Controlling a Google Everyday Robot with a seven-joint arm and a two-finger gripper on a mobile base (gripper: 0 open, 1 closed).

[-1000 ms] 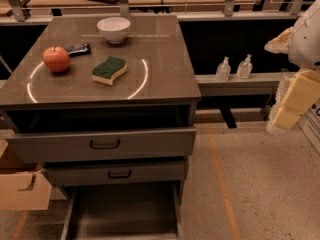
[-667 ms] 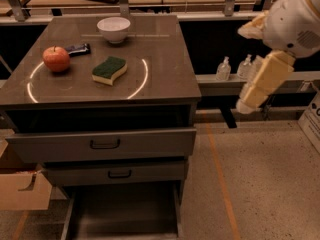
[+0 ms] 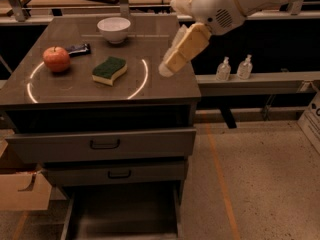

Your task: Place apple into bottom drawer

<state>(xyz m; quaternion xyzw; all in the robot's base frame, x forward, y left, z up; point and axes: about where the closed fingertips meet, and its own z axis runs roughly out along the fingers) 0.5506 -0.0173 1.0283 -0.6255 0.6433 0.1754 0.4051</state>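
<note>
The red-orange apple point(image 3: 56, 59) stands on the left of the grey cabinet top point(image 3: 165, 91), inside a bright ring of light. The bottom drawer point(image 3: 122, 215) is pulled out at floor level, and its dark inside shows nothing in it. My gripper point(image 3: 168, 67) hangs from the white arm point(image 3: 235, 1) above the right part of the cabinet top. It points down and to the left and holds nothing. It is well to the right of the apple, with a sponge between them.
A green and yellow sponge point(image 3: 109, 70) lies mid-top, a white bowl point(image 3: 114, 29) at the back, and a small dark packet point(image 3: 78, 48) next to the apple. The two upper drawers point(image 3: 105, 145) stick out slightly. Two bottles point(image 3: 234, 68) stand on a shelf at right. A cardboard box point(image 3: 20, 190) stands at lower left.
My arm has swung left from the right edge of the view, and the gripper is now over the cabinet top's right side. The apple, sponge and bowl have not moved.
</note>
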